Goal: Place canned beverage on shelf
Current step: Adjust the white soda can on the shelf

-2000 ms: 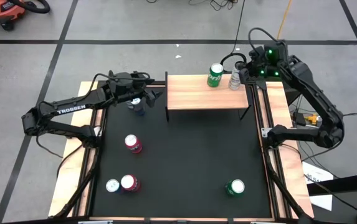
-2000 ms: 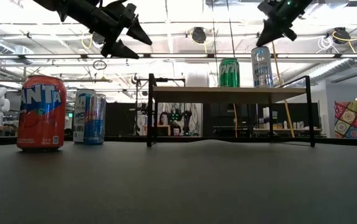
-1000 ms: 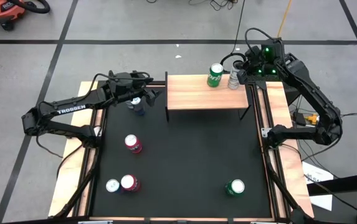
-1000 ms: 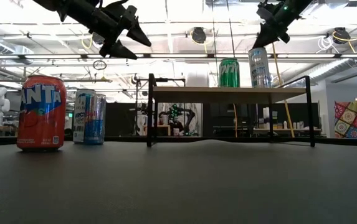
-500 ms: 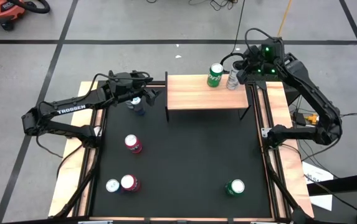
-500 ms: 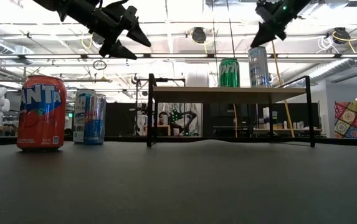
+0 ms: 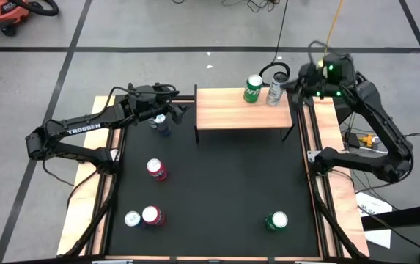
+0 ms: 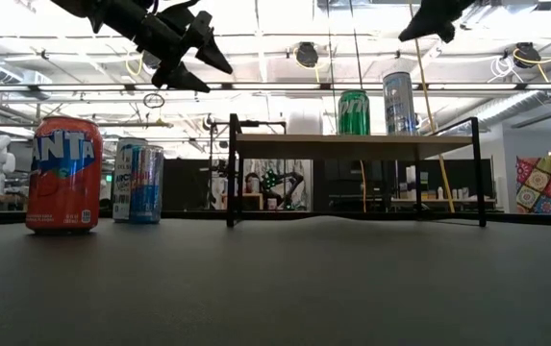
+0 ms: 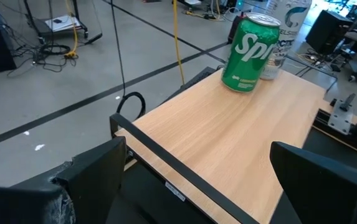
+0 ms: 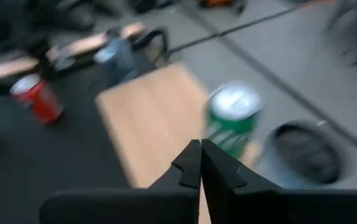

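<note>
The shelf stands at the table's far side; its plank top also shows in the left wrist view. A green Sprite can and a silver can stand upright on its far right part. My right gripper is shut and empty, in the air to the right of the silver can, high above it in the low view. My left gripper is open and empty, in the air just left of the shelf, above a blue can.
On the black table mat stand a red can, another red can beside a silver one at the near left, and a green can at the near right. Wooden rails run along both table sides.
My right gripper has drawn back from the silver can, rising. The silver can stays upright on the shelf beside the green can. My left arm has kept still.
</note>
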